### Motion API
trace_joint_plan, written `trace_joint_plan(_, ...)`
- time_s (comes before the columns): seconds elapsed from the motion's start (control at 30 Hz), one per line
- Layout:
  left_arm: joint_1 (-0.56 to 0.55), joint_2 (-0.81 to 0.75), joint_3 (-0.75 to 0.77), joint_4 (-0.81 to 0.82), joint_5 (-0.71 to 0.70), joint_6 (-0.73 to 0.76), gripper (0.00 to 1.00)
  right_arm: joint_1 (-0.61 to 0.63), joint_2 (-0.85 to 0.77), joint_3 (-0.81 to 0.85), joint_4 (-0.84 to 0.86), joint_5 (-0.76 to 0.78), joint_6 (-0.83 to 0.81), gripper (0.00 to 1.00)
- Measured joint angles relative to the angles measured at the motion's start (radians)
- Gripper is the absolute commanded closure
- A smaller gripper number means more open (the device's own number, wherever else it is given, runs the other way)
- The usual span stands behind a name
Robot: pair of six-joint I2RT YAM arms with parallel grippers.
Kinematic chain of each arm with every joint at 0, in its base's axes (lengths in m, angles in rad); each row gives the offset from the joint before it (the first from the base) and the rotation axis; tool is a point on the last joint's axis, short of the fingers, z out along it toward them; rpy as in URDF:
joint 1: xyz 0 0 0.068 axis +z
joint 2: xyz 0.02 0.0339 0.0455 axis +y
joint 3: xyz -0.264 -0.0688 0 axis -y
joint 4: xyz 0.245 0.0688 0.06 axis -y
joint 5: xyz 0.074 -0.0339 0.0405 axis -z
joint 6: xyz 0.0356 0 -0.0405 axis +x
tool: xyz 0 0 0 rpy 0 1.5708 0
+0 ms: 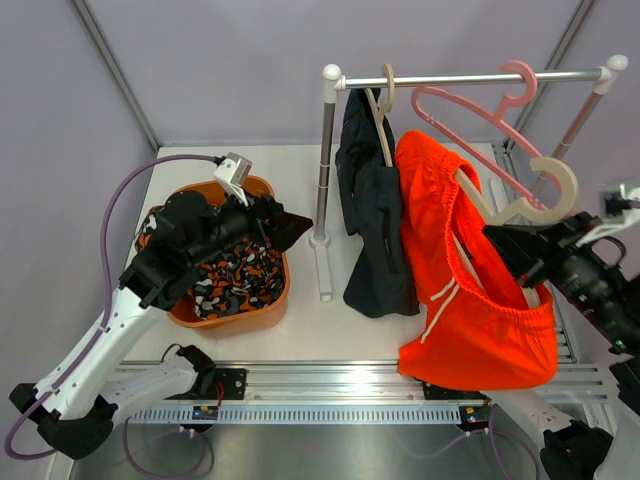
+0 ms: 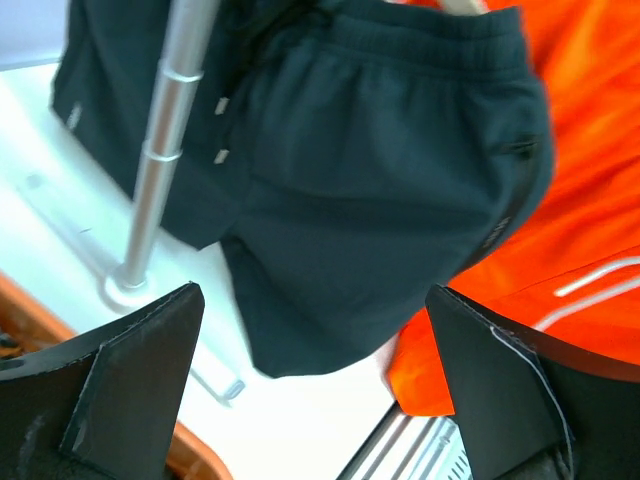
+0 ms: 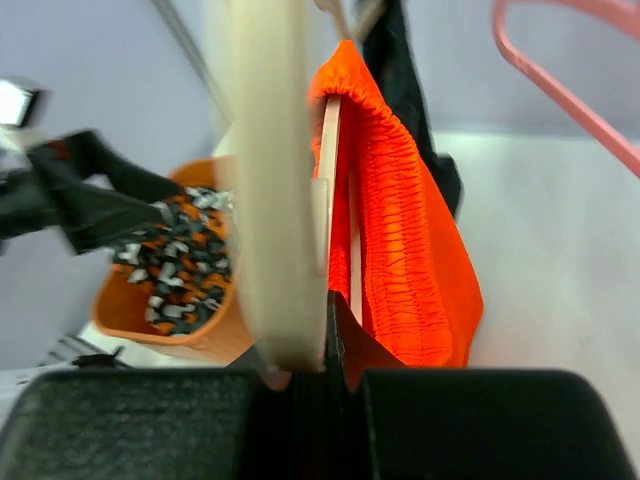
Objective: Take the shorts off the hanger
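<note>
The dark navy shorts point(image 1: 372, 225) hang on a beige hanger point(image 1: 381, 125) from the rack's rail point(image 1: 470, 78). The bright orange shorts point(image 1: 455, 290) hang on a cream hanger point(image 1: 540, 195) that is off the rail, with my right gripper point(image 1: 507, 250) shut on it. In the right wrist view the gripper point(image 3: 315, 350) pinches the cream hanger point(image 3: 270, 200) beside the orange shorts point(image 3: 405, 220). The camouflage shorts point(image 1: 235, 280) lie in the orange basket point(image 1: 275, 305). My left gripper point(image 1: 290, 228) hovers open over the basket, empty; its view point(image 2: 320, 400) faces the navy shorts point(image 2: 380, 180).
A bare pink hanger point(image 1: 480, 112) hangs on the rail. The rack's upright pole point(image 1: 326, 170) stands between the basket and the navy shorts, its base bar point(image 1: 324, 270) on the white table. A metal rail point(image 1: 330, 385) runs along the near edge.
</note>
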Motion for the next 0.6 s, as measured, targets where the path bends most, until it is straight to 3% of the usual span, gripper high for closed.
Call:
trace_joint_plan(0.23, -0.065, 0.016, 0.045, 0.021, 0.000, 0.010, 0.01, 0.000, -0.058, 0.075, 0.063, -0.245, 0.049, 1.00)
trace_joint_plan(0.6, -0.072, -0.040, 0.061, 0.010, -0.060, 0.039, 0.01, 0.001, -0.043, 0.174, 0.229, -0.552, 0.154, 1.00)
